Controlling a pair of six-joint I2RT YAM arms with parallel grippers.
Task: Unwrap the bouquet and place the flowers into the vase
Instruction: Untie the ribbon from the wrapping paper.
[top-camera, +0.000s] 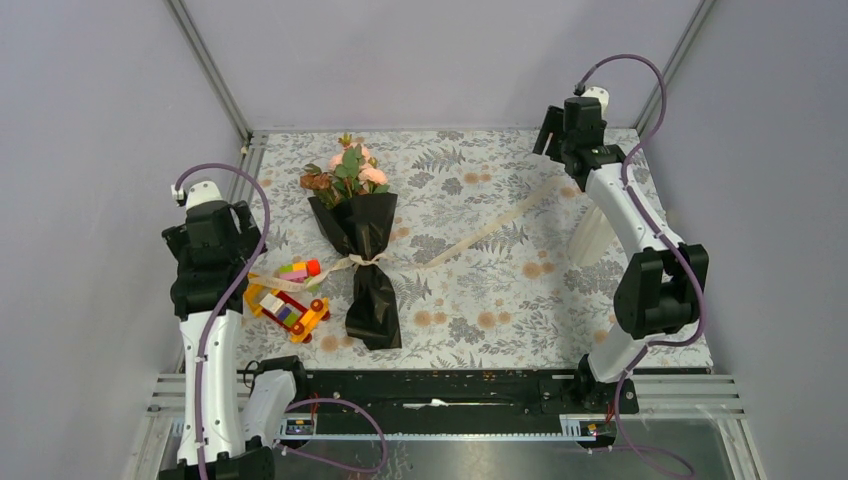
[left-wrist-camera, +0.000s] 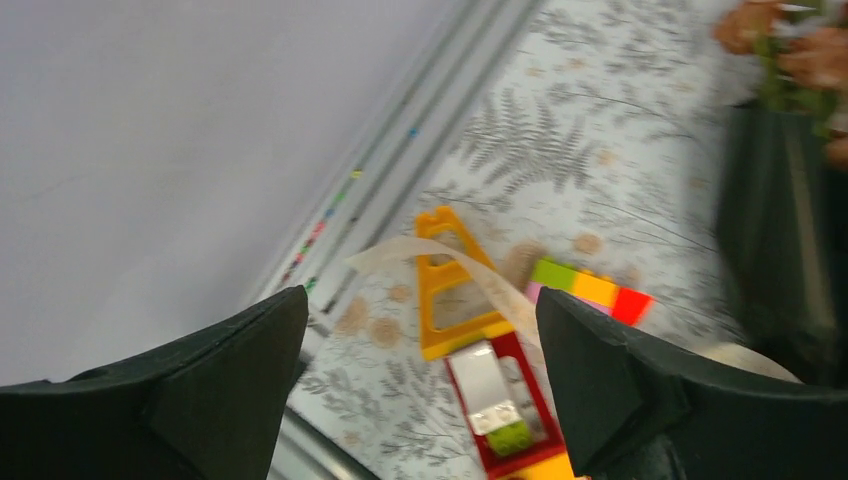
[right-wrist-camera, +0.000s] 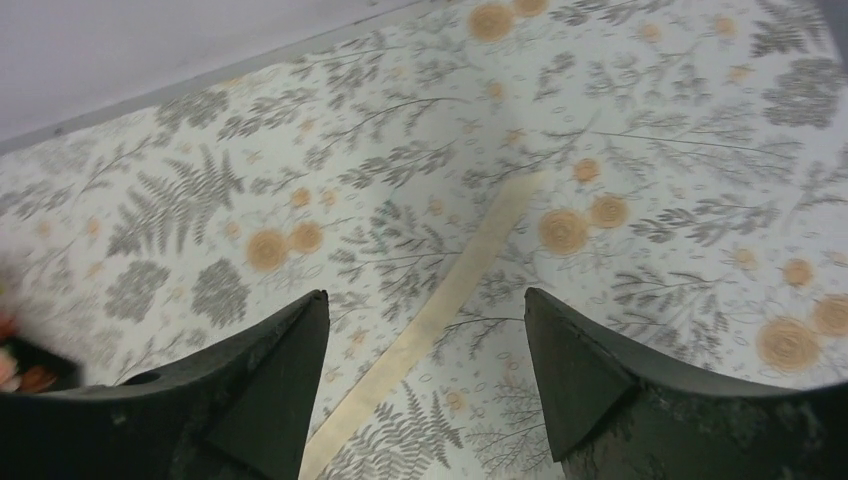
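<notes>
Left claw (left-wrist-camera: 420, 295) hangs spread at the table's (top-camera: 500, 300) nine o'clock, over the toy-block car (left-wrist-camera: 490, 390), pinching nothing. One tail of the cream ribbon (top-camera: 480, 232) drapes across that car. The bouquet (top-camera: 365, 250) lies left of centre, ribbon crossing its waist, flowers (top-camera: 345, 170) pointing to twelve. Right claw (right-wrist-camera: 425, 295), at two o'clock, is spread above the other tail. With neither end held, the tie probably needs loosening next.

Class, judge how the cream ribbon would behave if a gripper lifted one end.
Probably floppy: the ribbon lies flat and drapes loosely over the toy car. Likely very light, being thin. It circles the bouquet at its waist, so pulling may drag that too.
</notes>
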